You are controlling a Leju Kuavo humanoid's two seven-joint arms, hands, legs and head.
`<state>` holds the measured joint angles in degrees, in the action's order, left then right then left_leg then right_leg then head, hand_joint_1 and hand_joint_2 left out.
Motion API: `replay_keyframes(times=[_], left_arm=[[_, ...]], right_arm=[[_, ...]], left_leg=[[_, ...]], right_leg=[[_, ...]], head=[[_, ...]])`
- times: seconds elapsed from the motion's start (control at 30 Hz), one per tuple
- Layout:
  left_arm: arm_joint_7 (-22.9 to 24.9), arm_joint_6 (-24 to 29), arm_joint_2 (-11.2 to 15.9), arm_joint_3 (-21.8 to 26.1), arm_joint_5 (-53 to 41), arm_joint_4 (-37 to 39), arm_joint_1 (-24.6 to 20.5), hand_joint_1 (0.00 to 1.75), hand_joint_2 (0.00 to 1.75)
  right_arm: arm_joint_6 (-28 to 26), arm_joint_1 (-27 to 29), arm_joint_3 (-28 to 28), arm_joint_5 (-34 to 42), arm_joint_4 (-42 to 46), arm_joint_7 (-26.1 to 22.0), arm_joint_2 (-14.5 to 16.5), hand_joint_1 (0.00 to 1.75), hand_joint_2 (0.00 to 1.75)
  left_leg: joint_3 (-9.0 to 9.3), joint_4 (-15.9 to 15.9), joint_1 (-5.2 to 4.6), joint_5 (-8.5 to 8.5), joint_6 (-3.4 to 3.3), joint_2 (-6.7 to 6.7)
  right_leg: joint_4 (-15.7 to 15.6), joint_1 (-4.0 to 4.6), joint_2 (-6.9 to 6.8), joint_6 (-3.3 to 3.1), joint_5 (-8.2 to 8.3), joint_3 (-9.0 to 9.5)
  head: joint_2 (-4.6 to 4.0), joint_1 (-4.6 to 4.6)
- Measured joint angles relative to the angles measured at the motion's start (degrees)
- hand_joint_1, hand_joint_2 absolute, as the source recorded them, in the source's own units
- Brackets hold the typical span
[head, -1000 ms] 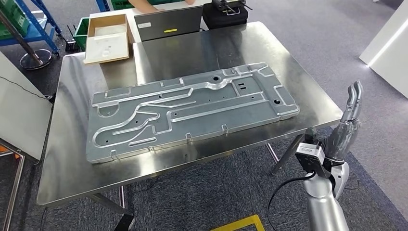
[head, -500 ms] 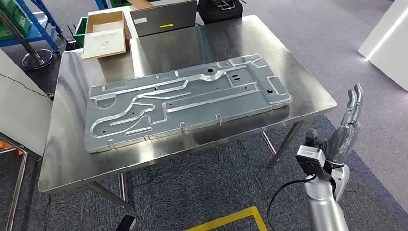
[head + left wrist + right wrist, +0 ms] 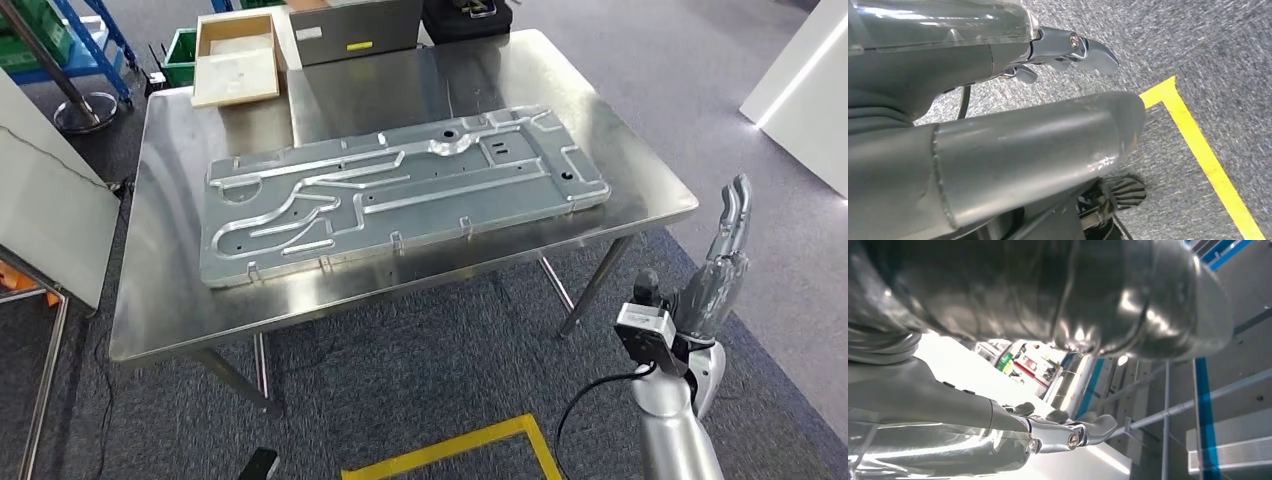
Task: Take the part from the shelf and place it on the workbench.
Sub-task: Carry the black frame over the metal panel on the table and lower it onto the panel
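Yellow floor tape [image 3: 450, 452] marks the grey carpet at the near side of the scene. Right hand [image 3: 722, 262] is raised beside the near right corner of the stainless steel table [image 3: 170, 310], apart from it; its fingers [image 3: 735, 205] are extended straight, slightly apart, holding nothing. Left hand [image 3: 998, 115] hangs over the carpet with its fingers [image 3: 1088, 50] extended and nothing held.

Large flat grey metal part with raised channels [image 3: 400, 195] lies flat across the middle of the table, its long side parallel to the near edge. At the far left corner sits a shallow wooden tray [image 3: 238, 60]. At the far edge stand a grey laptop [image 3: 355, 22] and a black case [image 3: 465, 15].
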<state>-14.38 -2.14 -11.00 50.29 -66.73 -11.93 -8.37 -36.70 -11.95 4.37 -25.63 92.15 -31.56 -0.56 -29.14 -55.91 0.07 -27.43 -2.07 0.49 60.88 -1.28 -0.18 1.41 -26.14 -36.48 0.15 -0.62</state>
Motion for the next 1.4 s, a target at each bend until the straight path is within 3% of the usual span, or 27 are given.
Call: replay_keyframes(times=[0.1,0.13,0.17,0.2,0.23,0.3,0.37,0.47,0.53,0.6,0.63,0.67,0.7,0.77,0.83,0.9,0.97,1.0,1.07,1.13,1.17,1.2,1.23,1.3,1.33,1.4], left_arm=[[0.0,0.0,0.0,0.0,0.0,0.0,0.0,0.00,0.00],[0.0,0.0,0.0,0.0,0.0,0.0,0.0,0.00,0.00],[0.0,0.0,0.0,0.0,0.0,0.0,0.1,0.00,0.00],[0.0,0.0,0.0,0.0,0.0,0.0,0.1,0.00,0.00],[0.0,0.0,0.0,0.0,0.0,0.0,0.1,0.00,0.00],[0.0,0.0,-0.1,0.0,0.0,0.0,0.1,0.00,0.00],[0.0,0.0,-0.1,0.0,0.0,0.0,0.0,0.00,0.00],[0.0,0.0,-0.1,0.0,0.0,0.0,0.1,0.00,0.00],[0.0,0.0,-0.1,0.0,0.0,0.0,0.1,0.00,0.00],[0.0,0.0,-0.1,0.0,0.0,0.0,0.1,0.00,0.00],[0.0,0.0,-0.1,0.0,0.0,0.0,0.1,0.00,0.00],[0.0,0.0,-0.1,0.0,0.0,0.0,0.1,0.00,0.00],[0.0,0.0,-0.1,0.0,0.0,0.0,0.1,0.00,0.00],[0.0,0.0,-0.1,0.0,0.0,0.0,0.1,0.00,0.00],[0.0,0.0,0.0,0.0,0.0,0.0,0.0,0.00,0.00],[0.0,0.0,0.0,0.0,0.0,0.0,-0.1,0.00,0.00],[0.0,0.0,0.0,0.0,0.0,0.0,0.0,0.00,0.00],[0.0,0.0,0.0,0.0,0.0,0.0,0.0,0.00,0.00],[-0.1,0.0,0.0,0.0,0.0,0.0,-0.1,0.00,0.00],[-0.1,0.0,0.0,0.0,0.0,0.0,0.0,0.00,0.00],[-0.1,0.0,0.0,0.0,0.0,0.0,0.0,0.00,0.00],[-0.1,0.0,0.0,0.0,0.0,0.0,0.0,0.00,0.00],[-0.1,0.0,-0.1,0.0,0.0,0.0,0.1,0.00,0.00],[-0.1,0.0,-0.1,0.0,0.0,0.0,0.0,0.00,0.00],[-0.1,0.0,-0.1,0.0,0.0,0.0,0.0,0.00,0.00],[-0.1,0.0,-0.1,0.0,0.0,0.0,0.0,0.00,0.00]], right_arm=[[0.0,0.1,0.1,0.1,0.0,0.0,0.0,0.00,0.00],[0.0,0.2,0.1,0.1,0.0,0.0,0.0,0.00,0.00],[0.0,0.3,0.1,0.2,0.0,0.0,0.0,0.00,0.00],[0.0,0.4,0.1,0.2,0.0,0.0,0.0,0.00,0.00],[0.0,0.4,0.1,0.2,0.0,0.0,0.0,0.00,0.00],[0.0,0.4,0.2,0.2,0.0,-0.1,0.0,0.00,0.00],[0.0,0.4,0.2,0.2,0.0,-0.1,0.0,0.00,0.00],[0.0,0.5,0.2,0.2,0.0,-0.2,0.0,0.00,0.00],[0.0,0.5,0.2,0.2,0.0,-0.2,0.0,0.00,0.00],[0.0,0.5,0.2,0.2,0.0,-0.2,0.0,0.00,0.00],[0.0,0.5,0.2,0.2,0.0,-0.2,0.0,0.00,0.00],[0.0,0.6,0.2,0.2,0.0,-0.2,0.0,0.00,0.00],[0.0,0.6,0.2,0.2,0.0,-0.2,0.0,0.00,0.00],[0.0,0.7,0.2,0.2,0.0,-0.2,0.0,0.00,0.00],[0.0,0.6,0.2,0.2,0.0,-0.2,0.0,0.00,0.00],[0.0,0.6,0.2,0.2,0.0,-0.2,0.0,0.00,0.00],[0.0,0.6,0.2,0.2,0.0,-0.2,0.0,0.00,0.00],[0.0,0.6,0.2,0.2,0.1,-0.2,0.0,0.00,0.00],[0.0,0.6,0.3,0.2,0.1,-0.3,0.0,0.00,0.00],[0.0,0.8,0.3,0.2,0.1,-0.3,0.0,0.00,0.00],[0.0,0.9,0.4,0.2,0.1,-0.3,0.0,0.00,0.00],[0.0,1.0,0.4,0.3,0.0,-0.3,0.0,0.00,0.00],[0.0,1.0,0.4,0.3,0.0,-0.4,0.0,0.00,0.00],[0.1,1.0,0.4,0.4,0.0,-0.4,0.0,0.00,0.00],[0.2,1.0,0.4,0.4,0.0,-0.5,0.0,0.00,0.00],[0.3,1.0,0.5,0.4,0.0,-0.6,0.0,0.00,0.00]], left_leg=[[-1.85,0.2,-0.07,1.57,-0.68,0.20],[-2.54,0.1,-0.14,2.00,-0.66,0.22],[-3.22,-0.1,-0.19,2.38,-0.61,0.23],[-3.86,-0.4,-0.21,2.68,-0.53,0.23],[-4.46,-0.8,-0.22,2.92,-0.40,0.22],[-5.44,-1.6,-0.28,3.24,-0.07,0.18],[-6.02,-2.2,-0.42,3.62,0.47,0.14],[-6.59,-2.5,-0.47,3.95,1.48,0.02],[-7.98,-5.4,-0.33,0.77,2.25,-0.13],[-10.25,-12.3,-0.05,-4.54,2.90,-0.16],[-11.13,-15.8,0.06,-6.28,3.09,-0.16],[-11.31,-17.9,0.11,-6.75,3.17,-0.16],[-10.51,-18.2,0.13,-6.10,3.11,-0.17],[-5.71,-12.3,0.03,-3.09,2.50,-0.21],[-0.23,-4.0,-0.27,-1.90,1.54,-0.26],[1.59,-0.5,-0.63,-2.07,0.93,-0.29],[1.31,0.2,-0.66,-1.13,0.36,-0.18],[1.17,0.6,-0.53,-0.50,-0.05,-0.06],[0.43,1.2,-0.23,0.88,-0.75,0.18],[-1.12,0.9,-0.32,1.82,-0.95,0.23],[-1.96,0.6,-0.35,2.22,-0.88,0.25],[-2.80,0.3,-0.36,2.56,-0.81,0.27],[-3.62,-0.2,-0.34,2.83,-0.69,0.27],[-5.06,-1.3,-0.28,3.18,-0.39,0.26],[-5.66,-1.9,-0.33,3.32,-0.17,0.23],[-6.43,-2.6,-0.49,3.64,0.37,0.17]], right_leg=[[9.3,-0.01,0.11,0.24,-7.25,-3.30],[12.6,0.00,0.11,0.34,-8.63,-4.09],[14.3,-0.01,0.10,0.40,-8.84,-4.15],[13.7,-0.01,0.09,0.39,-7.82,-2.98],[10.9,-0.02,0.08,0.32,-6.21,-0.70],[2.7,0.13,0.08,-0.07,-4.13,4.72],[-1.4,0.43,0.14,-0.67,-4.00,6.95],[-1.9,0.40,0.15,-1.91,-3.26,6.30],[-2.1,0.15,0.05,-2.83,-2.23,5.40],[-2.1,0.17,0.00,-3.22,-1.23,4.12],[-2.1,0.22,0.00,-3.25,-0.74,3.43],[-2.0,0.27,0.00,-3.22,-0.28,2.75],[-1.9,0.33,0.01,-3.17,0.15,2.11],[-1.8,0.47,0.05,-3.02,0.91,1.16],[-1.8,0.63,0.06,-2.61,1.60,0.68],[-1.9,0.51,-0.01,-1.90,2.34,0.48],[-2.1,0.32,-0.04,-1.12,2.86,0.40],[-1.6,0.33,-0.01,-0.83,2.16,0.11],[2.4,0.39,0.10,-0.48,-1.87,-1.38],[9.5,0.38,0.17,-0.17,-6.71,-3.53],[12.3,0.36,0.17,-0.01,-7.78,-4.05],[13.3,0.31,0.16,0.10,-7.59,-3.71],[12.3,0.24,0.14,0.18,-6.41,-2.31],[5.5,0.05,0.10,0.20,-4.15,2.58],[2.2,0.14,0.12,-0.03,-3.71,4.67],[-1.0,0.38,0.21,-0.75,-4.20,6.27]], head=[[0.00,0.00],[0.00,0.01],[0.00,0.00],[0.00,0.01],[0.00,0.01],[0.00,0.00],[0.00,-0.01],[0.00,-0.01],[0.00,-0.01],[0.00,-0.01],[0.00,-0.01],[0.00,-0.01],[0.00,-0.02],[0.00,-0.02],[0.00,-0.01],[0.00,-0.01],[0.00,0.00],[0.00,0.01],[0.00,0.01],[0.00,0.01],[0.00,0.01],[0.00,0.01],[0.00,0.01],[0.00,0.01],[0.00,-0.01],[0.00,-0.01]])
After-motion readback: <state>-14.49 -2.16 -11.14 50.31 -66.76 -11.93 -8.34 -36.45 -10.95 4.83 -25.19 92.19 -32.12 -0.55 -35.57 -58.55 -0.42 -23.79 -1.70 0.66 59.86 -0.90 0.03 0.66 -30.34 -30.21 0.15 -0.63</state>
